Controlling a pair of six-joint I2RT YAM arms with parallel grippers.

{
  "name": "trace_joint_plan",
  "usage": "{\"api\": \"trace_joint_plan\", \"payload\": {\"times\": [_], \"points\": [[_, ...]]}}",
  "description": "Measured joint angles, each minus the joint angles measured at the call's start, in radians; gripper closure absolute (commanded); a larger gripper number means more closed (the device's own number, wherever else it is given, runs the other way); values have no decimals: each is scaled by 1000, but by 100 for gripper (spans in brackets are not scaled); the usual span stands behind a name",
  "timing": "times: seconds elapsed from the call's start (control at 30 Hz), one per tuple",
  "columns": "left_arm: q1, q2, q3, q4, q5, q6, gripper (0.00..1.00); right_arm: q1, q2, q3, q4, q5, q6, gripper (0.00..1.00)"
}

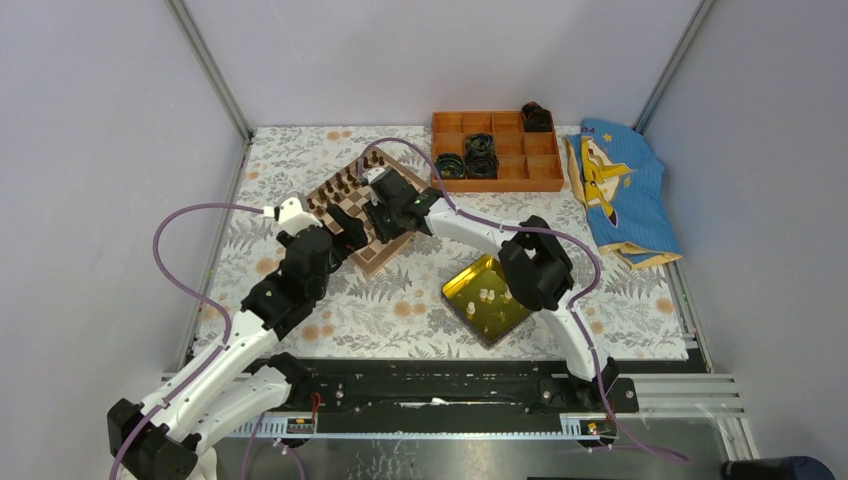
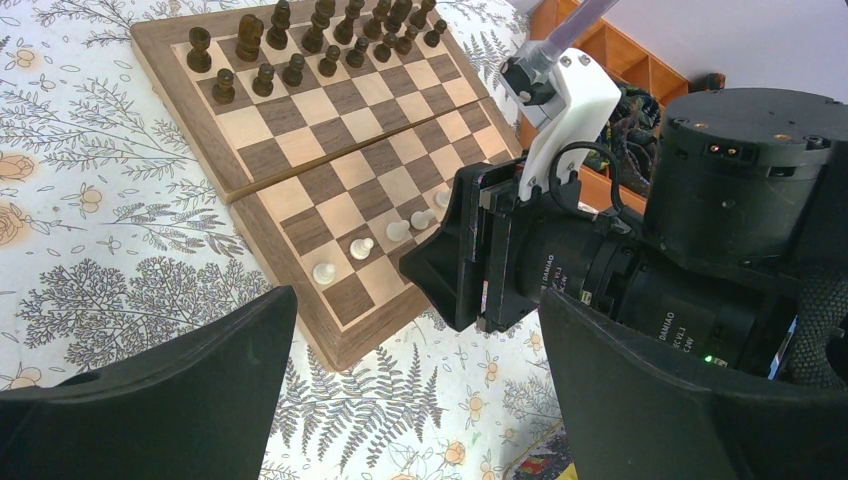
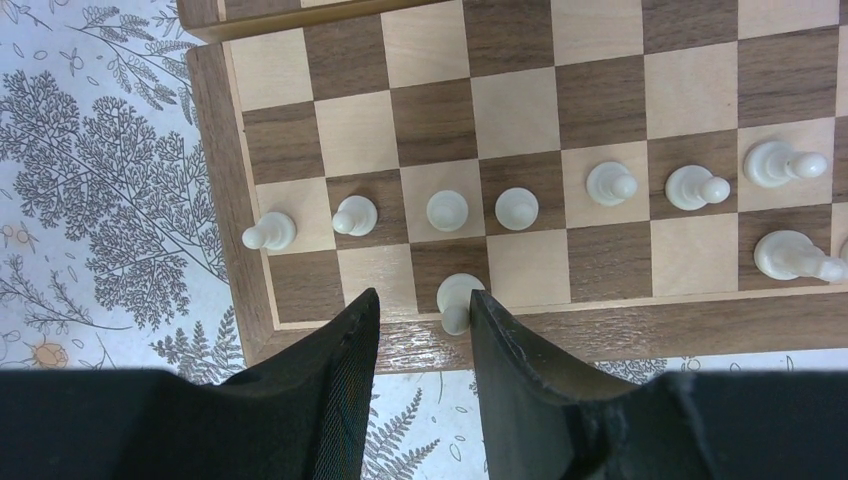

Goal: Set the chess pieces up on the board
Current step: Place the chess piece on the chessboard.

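Observation:
The board (image 3: 520, 100) lies tilted at the table's middle left (image 1: 378, 258). Dark brown figures (image 2: 300, 40) fill its far rows. Several cream chess pieces (image 3: 447, 210) stand in a row near its near edge. One more cream piece (image 3: 455, 300) stands on the last row between the fingers of my right gripper (image 3: 422, 300). The jaws are open; the piece sits beside the right finger (image 3: 500, 330), with a clear gap to the left one. My left gripper (image 2: 415, 340) hangs wide open over the tablecloth off the board's near corner, holding nothing.
A glossy yellow tray (image 1: 470, 275) with a few cream pieces (image 1: 487, 296) sits near the right arm. An orange compartment box (image 1: 497, 175) stands at the back, with a blue cloth (image 1: 620, 190) to its right. The two grippers are close together over the board's near corner.

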Motion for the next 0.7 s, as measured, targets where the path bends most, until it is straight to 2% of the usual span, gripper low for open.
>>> {"api": "trace_joint_plan", "payload": {"times": [0.7], "points": [[0,0,-6,0,0,0,1,0,6,29,10,-14,-5,54]]}}
